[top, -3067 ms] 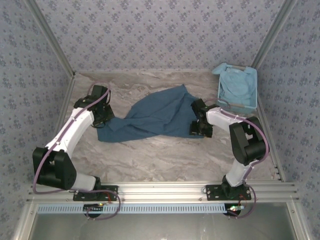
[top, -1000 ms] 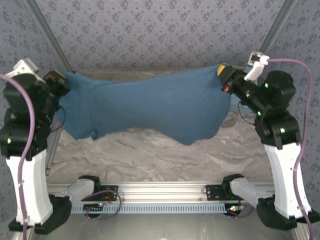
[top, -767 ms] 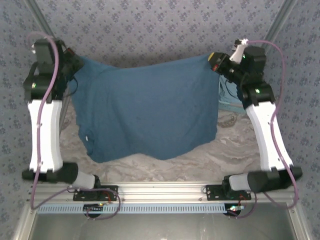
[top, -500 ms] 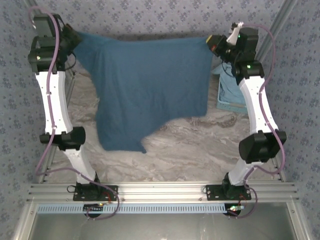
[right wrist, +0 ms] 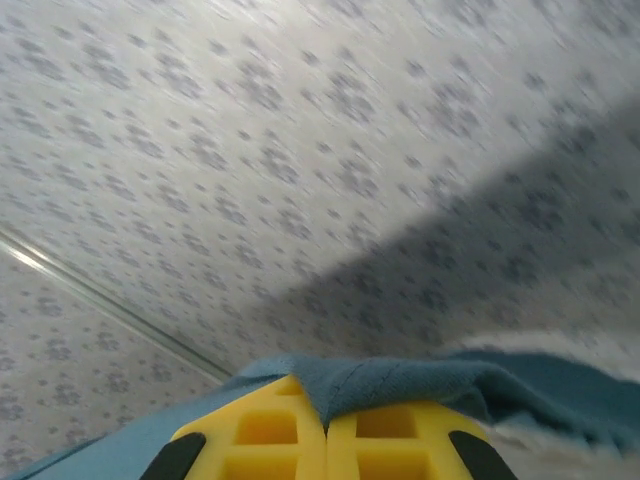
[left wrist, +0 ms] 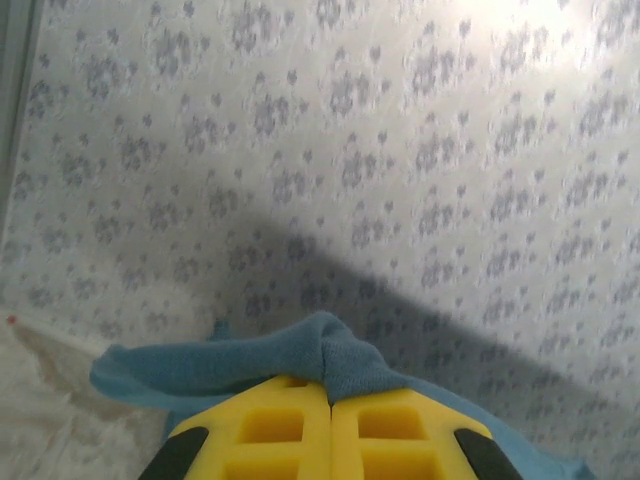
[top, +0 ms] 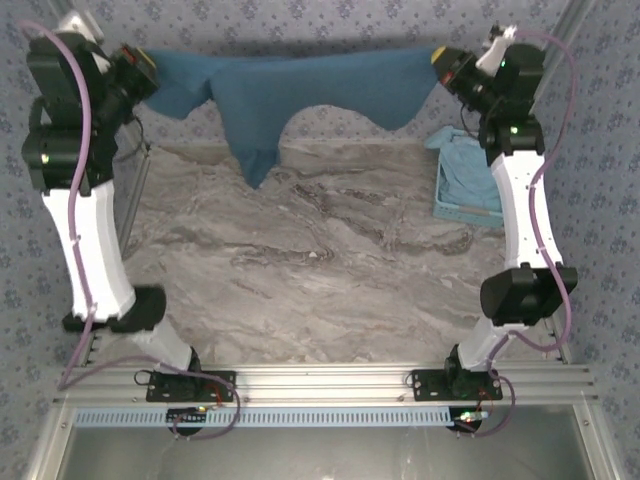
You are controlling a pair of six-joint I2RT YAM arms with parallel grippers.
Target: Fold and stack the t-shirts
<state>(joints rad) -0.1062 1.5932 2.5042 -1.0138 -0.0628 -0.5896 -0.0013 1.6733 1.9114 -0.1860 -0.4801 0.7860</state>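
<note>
1. The dark blue shirt is hanging in the air, stretched between the 2 raised arms over the far end of the table. Its lower edge is sagging and 1 tail is drooping towards the surface.
2. The left gripper is pinching a bunched fold of the cloth. Its yellow fingers are pressing together, with fabric spilling over the tips.
3. The right gripper is clamping the opposite edge the same way, with no gap showing between its fingers.
4. A paler shirt is lying in the basket at the right, well apart from the hanging one.
5. Judgement: the cloth is behaving as light, limp and unbreakable. It is draping freely, so it is likely to slide or bunch if either hold loosens. Thick seams at the shoulders or hem corners are offering the surest places to grip.
</note>
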